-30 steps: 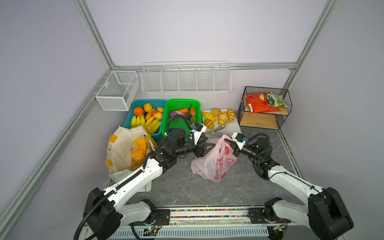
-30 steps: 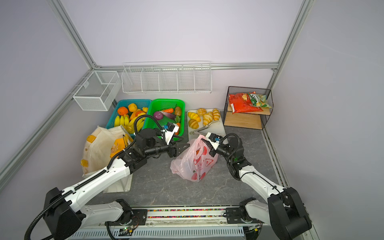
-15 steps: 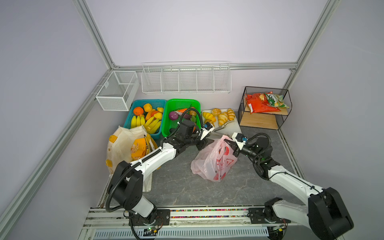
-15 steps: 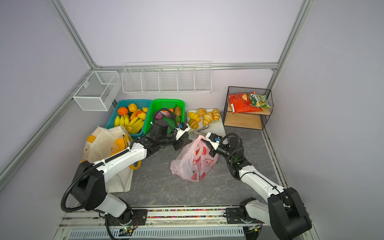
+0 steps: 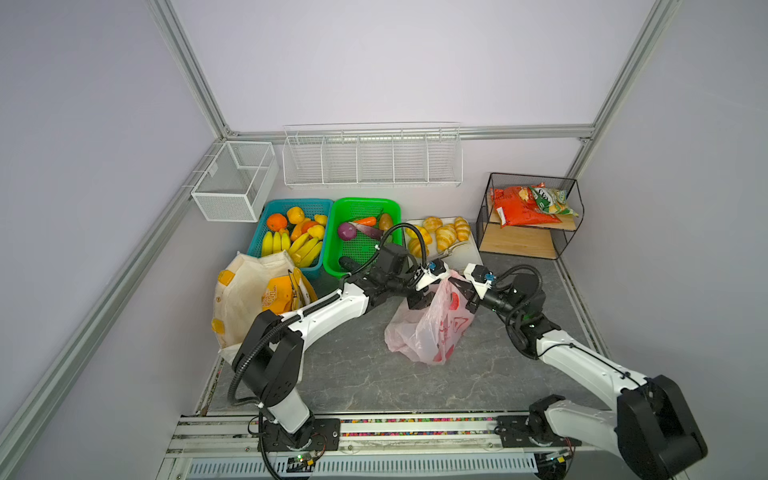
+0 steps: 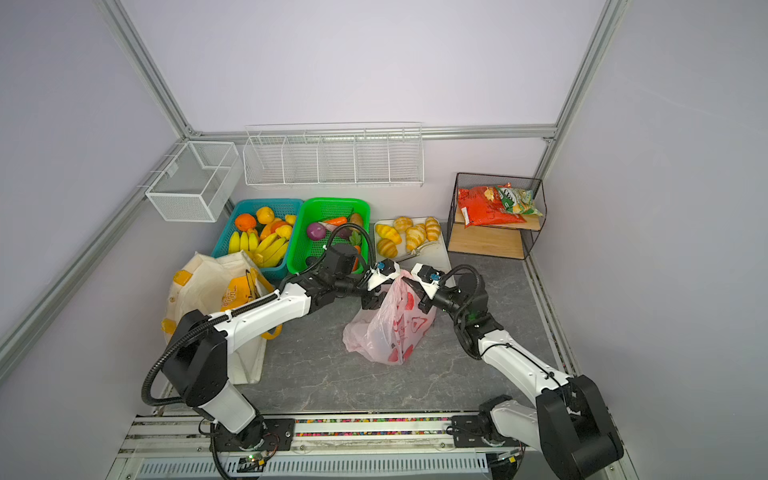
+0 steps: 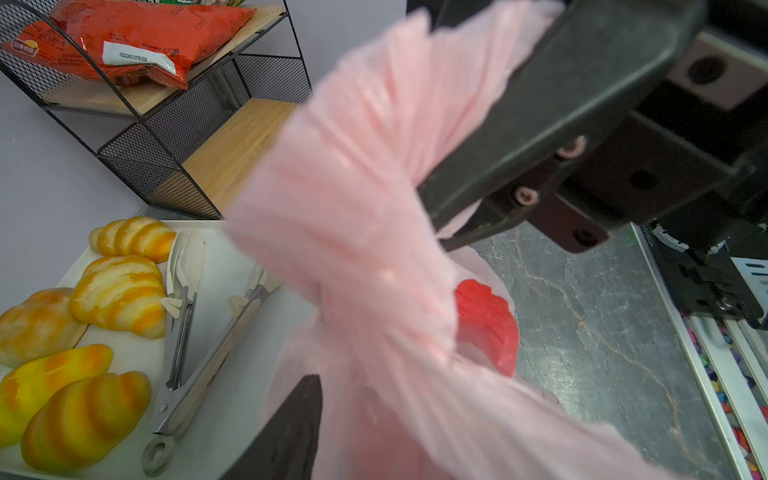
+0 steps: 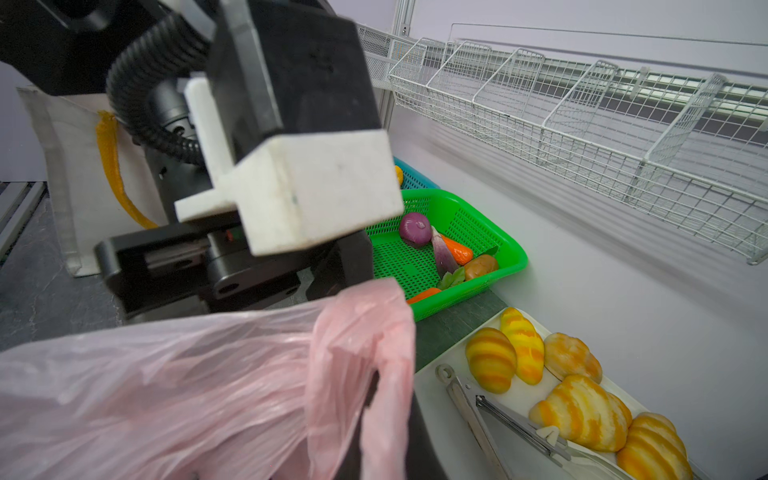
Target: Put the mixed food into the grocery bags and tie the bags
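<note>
I am at the tying step, and it turns on how the gathered neck of the thin translucent pink plastic bag with red prints (image 5: pixel 432 328) lies between my two arms. The bag's body sits on the grey marbled tabletop (image 5: pixel 374 374), about midway between the arms. From there its bunched top rises to the right pincer (image 5: pixel 456 283), which is pressed together on a band of the pink film. The left wrist view shows the dark jaws clamped on that band.

The band's long axis therefore runs from the body up to that pinch, leaning slightly toward the right arm. The left pincer (image 5: pixel 424 297) comes in from the opposite side, just beside the neck and lower than the right pinch. It is the nearer one to the loose film below.

In the left wrist view the twisted pink band crosses directly in front of the camera. Only one dark finger (image 7: pixel 291 428) shows, under the film, so I cannot tell whether the left jaws are spread around the neck or already nipping it. The right wrist view shows a free loop of film (image 8: pixel 361 374) hanging near that arm's body.

I judge the left side must take the loose loop across the held band. The cream canvas tote with yellow patches (image 5: pixel 245 291) stands well apart.
</note>
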Controlling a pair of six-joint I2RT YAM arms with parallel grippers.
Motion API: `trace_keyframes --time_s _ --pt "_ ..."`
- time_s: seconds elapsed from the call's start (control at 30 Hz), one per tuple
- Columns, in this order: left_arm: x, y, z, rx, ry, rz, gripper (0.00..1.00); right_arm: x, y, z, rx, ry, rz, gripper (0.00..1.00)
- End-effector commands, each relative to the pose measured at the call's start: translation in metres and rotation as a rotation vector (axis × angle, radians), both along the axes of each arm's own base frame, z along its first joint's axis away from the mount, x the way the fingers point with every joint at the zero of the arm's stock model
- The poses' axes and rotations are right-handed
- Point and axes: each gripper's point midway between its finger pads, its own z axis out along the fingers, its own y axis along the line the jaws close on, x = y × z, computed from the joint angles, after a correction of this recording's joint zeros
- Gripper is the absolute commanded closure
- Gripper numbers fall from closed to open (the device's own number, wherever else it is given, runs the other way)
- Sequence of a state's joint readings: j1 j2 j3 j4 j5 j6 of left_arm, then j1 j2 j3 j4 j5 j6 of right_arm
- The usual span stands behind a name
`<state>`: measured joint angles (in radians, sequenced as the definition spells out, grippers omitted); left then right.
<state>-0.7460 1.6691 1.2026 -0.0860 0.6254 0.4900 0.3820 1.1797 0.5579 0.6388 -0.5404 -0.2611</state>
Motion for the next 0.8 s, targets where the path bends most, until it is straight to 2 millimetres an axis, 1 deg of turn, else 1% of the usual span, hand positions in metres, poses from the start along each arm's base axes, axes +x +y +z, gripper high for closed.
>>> trace_keyframes --time_s 0.0,0.17,0.27,0.5,0.77 --pt "0.007 -0.01 0.014 -0.061 -0.013 0.017 0.43 0.001 0.001 0.013 0.014 -0.023 0.007 0.93" --pt "0.01 -0.013 0.019 -0.116 0.015 0.048 0.39 0.001 0.001 0.012 0.014 -0.019 0.007 0.93" --pt "0.013 -0.013 0.02 -0.136 0.025 0.074 0.4 0.002 0.001 0.011 0.013 -0.016 0.006 0.93" --pt "0.017 -0.008 0.009 -0.085 0.029 0.104 0.48 0.002 0.0 0.011 0.007 -0.019 0.001 0.93" --pt "0.023 0.002 0.015 -0.087 0.034 0.124 0.59 0.003 0.0 0.01 0.001 -0.016 -0.001 0.94"
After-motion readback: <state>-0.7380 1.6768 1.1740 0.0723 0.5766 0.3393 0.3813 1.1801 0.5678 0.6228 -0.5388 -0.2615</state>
